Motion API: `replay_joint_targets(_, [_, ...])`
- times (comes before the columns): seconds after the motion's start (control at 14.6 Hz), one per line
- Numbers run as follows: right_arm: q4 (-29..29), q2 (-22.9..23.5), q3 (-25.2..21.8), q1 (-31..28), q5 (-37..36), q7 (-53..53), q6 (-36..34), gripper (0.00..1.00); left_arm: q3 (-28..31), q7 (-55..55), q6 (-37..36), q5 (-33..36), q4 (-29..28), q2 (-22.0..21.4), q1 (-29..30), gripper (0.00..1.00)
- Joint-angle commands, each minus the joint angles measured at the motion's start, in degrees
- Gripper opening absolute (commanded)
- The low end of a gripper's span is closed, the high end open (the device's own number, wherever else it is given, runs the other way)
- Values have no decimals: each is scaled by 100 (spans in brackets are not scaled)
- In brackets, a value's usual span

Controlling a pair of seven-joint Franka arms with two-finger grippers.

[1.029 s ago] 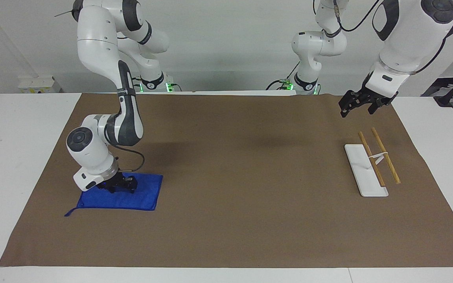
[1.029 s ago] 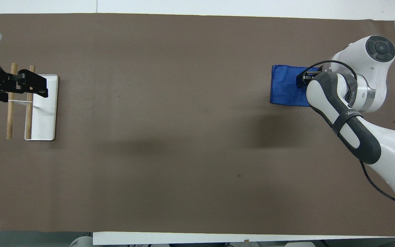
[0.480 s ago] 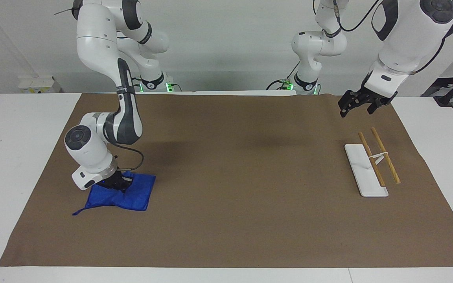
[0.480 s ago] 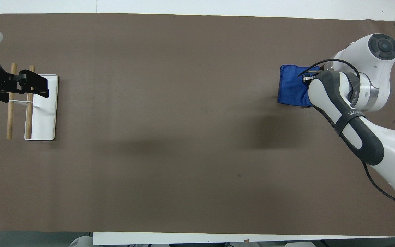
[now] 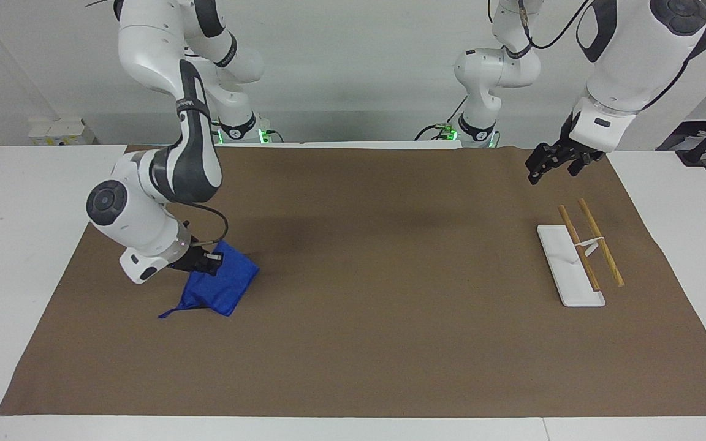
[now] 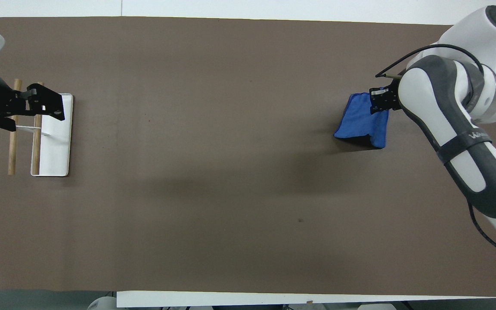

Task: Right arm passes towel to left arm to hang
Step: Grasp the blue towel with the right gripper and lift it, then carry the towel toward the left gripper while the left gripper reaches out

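Your brown mat (image 5: 390,318) covers most of the table, so both arms work over one flat surface. The right arm (image 5: 163,177) is bent low at its own end of the table because it carries the towel. The left arm (image 5: 622,61) waits, parked high at its own end, likely so it stays clear until the handover.

The rack (image 5: 580,260), a white tray with two wooden rods, sits at the left arm's end, well apart from the towel, which is why you need a pass at all.

The towel (image 5: 221,285) is at the right arm's end, pinched by one upper edge. It hangs bunched and tilted, its lower folds and thin loop (image 5: 169,313) apparently touching the mat, so I'd judge the lift only partly done.

The right gripper (image 5: 209,262) is clamped on that towel edge. The left gripper (image 5: 554,160) hovers high over the rack with its fingers spread apart and nothing between them, ready to receive.
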Motion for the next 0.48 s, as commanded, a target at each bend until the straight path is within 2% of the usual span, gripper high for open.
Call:
replay_joint_targets(0.0, [-82, -471, 229, -41, 870, 857, -454, 0, -45, -761, -7, -106, -40, -74, -63, 96])
replay_joint_targets(0.27, [-126, -560, 730, -24, 2347, 2449, -394, 1, -62, -2921, 160, -633, -31, -74, -63, 96])
replay_joint_targets(0.41, [-187, -569, 976, -6, 3033, 3074, -26, 1, -176, -4029, 309, -748, -40, -74, -63, 96])
